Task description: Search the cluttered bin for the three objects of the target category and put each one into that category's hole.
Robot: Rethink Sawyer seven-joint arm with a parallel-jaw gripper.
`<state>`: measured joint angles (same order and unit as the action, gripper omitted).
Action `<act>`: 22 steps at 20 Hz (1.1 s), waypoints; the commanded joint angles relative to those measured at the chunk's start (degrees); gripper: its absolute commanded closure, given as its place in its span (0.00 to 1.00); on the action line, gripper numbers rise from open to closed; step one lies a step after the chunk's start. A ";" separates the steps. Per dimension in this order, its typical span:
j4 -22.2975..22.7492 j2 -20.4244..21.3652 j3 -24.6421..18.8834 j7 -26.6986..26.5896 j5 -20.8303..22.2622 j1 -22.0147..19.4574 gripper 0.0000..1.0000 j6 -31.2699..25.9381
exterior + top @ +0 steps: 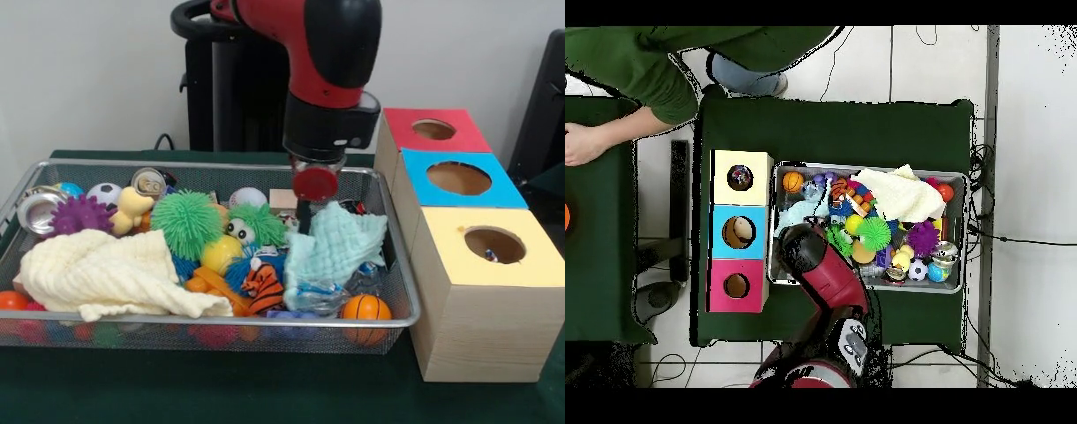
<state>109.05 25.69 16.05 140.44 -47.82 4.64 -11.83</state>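
A: Front view, right to left: the bin's front rim is lined by the orange mini basketball, the tiger toy and the cream cloth. Behind them, the mint cloth is seen directly under the gripper.

B: Gripper state?

A: Cannot be told. The fingers are hidden behind the mint cloth, and in the overhead view they are covered by the arm. No grasp can be confirmed or ruled out.

B: Step?

A: Judged as search or pick, inside the bin. The target category isn't given. Something small is seen in the yellow box's hole, so one item may already be placed; it cannot be identified.

B: Next move?

A: A grasp in the bin is called for first, then a straight lift, clear of the rim, and a sideways transfer to the boxes.

B: Clearance?

A: Tight at the box-side wall of the bin; the yellow box stands just beside it, with the blue box and red box behind. The green spiky ball and purple spiky ball are well apart from the gripper. Open room is only above.
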 commanded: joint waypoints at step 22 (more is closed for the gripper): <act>5.30 -2.09 -24.13 8.37 12.89 -14.82 0.00 14.95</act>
<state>112.66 27.20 -1.40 140.43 -37.50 -9.00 0.44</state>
